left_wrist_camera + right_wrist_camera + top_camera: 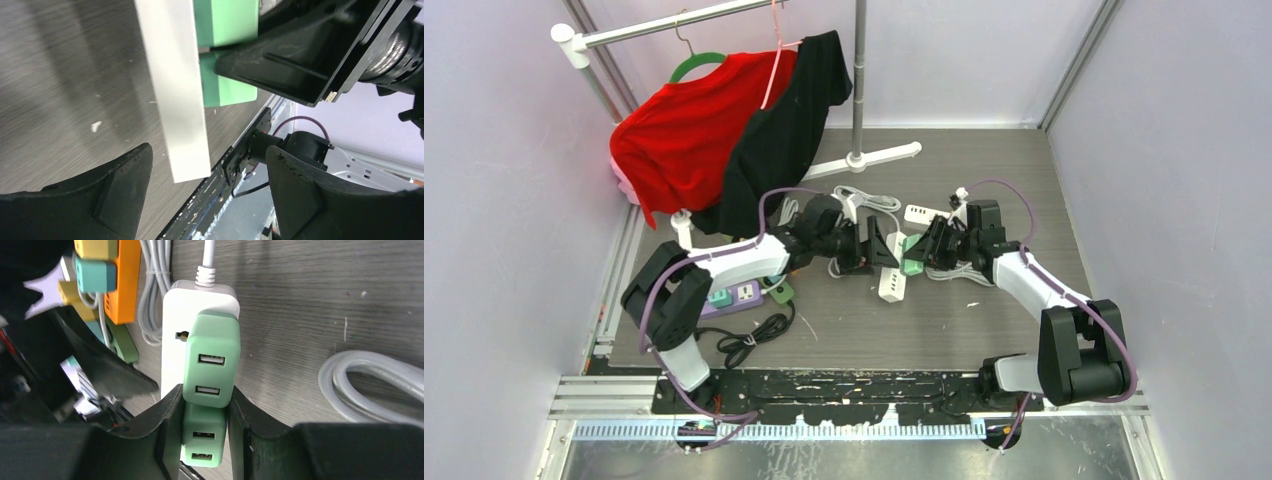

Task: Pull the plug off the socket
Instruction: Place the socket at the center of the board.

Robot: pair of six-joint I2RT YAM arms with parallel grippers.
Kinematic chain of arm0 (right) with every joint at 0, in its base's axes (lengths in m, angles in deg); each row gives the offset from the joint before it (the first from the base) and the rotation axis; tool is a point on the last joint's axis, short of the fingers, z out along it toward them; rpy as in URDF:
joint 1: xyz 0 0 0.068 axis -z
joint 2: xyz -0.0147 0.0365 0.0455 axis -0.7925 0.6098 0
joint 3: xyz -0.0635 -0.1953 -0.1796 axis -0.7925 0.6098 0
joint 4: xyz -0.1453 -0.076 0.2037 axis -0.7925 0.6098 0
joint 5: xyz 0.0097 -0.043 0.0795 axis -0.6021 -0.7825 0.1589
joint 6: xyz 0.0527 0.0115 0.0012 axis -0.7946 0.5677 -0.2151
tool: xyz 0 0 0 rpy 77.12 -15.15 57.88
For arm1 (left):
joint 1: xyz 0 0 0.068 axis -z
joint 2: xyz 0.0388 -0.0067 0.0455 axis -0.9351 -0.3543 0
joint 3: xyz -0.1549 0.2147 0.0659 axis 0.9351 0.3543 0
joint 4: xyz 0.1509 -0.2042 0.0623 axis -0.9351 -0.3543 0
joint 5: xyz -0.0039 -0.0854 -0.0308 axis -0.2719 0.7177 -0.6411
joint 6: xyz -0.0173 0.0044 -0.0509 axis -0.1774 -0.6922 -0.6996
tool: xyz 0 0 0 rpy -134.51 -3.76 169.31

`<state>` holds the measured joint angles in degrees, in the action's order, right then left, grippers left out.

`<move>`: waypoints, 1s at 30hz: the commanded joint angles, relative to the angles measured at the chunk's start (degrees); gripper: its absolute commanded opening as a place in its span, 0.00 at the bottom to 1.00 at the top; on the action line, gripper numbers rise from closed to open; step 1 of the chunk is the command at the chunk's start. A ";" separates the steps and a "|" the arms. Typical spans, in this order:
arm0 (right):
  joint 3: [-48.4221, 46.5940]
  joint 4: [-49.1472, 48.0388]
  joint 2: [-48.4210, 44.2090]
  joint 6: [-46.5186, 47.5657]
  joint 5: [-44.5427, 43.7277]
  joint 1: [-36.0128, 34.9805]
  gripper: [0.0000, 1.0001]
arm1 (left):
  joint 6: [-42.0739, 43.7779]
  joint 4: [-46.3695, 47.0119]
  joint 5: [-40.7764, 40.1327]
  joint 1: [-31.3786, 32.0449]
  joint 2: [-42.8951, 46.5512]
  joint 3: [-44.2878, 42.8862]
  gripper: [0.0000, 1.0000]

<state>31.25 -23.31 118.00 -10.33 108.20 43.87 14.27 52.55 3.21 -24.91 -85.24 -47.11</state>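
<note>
A white socket strip (177, 340) is held up above the grey table with two green USB plugs in it. My right gripper (205, 390) is shut on the sides of the green plugs: it squeezes the near plug (202, 440) and touches the lower end of the far plug (212, 357). In the top view the right gripper (927, 247) meets the strip (892, 285) from the right. My left gripper (207, 155) is open, its fingers (125, 180) standing wide on either side of the strip's near end (175, 100) without touching it. The green plug (227, 90) shows there with a black right finger pressed on it.
An orange strip (127, 280) with yellow and teal plugs lies left of the white one. A grey coiled cable (370, 385) lies to the right. A purple strip (739, 297) and black cord (754, 335) lie front left. A clothes rack with red (684, 140) and black shirts stands behind.
</note>
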 commanded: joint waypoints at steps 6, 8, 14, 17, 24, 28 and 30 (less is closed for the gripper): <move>-6.22 10.81 -2.23 33.52 12.56 -2.24 0.12 | 0.04 7.86 1.13 -5.68 9.83 6.67 0.84; -8.95 18.07 -2.44 42.94 12.27 -3.60 0.12 | 2.42 6.51 0.58 -6.05 11.29 6.84 0.82; -16.87 39.83 -1.57 76.57 5.33 -8.98 0.13 | 9.88 15.08 -1.64 -6.12 18.47 14.17 0.79; -17.22 46.44 -1.30 89.35 -0.25 -12.39 0.14 | 13.21 21.63 -0.97 -6.10 21.68 19.36 0.79; -13.99 45.24 -0.50 99.21 -11.43 -18.64 0.18 | 32.00 24.00 -9.54 -1.82 31.76 31.15 0.82; -13.30 44.60 0.00 100.59 -13.80 -20.85 0.24 | 39.50 23.94 -14.54 0.99 36.72 35.33 0.87; -12.78 44.59 0.36 100.83 -14.04 -21.34 0.33 | 41.31 23.71 -15.63 1.69 37.77 36.13 0.87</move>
<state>18.09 20.71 118.17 85.86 96.62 23.89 45.55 71.44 -6.64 -24.39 -50.57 -11.87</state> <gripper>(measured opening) 0.386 0.864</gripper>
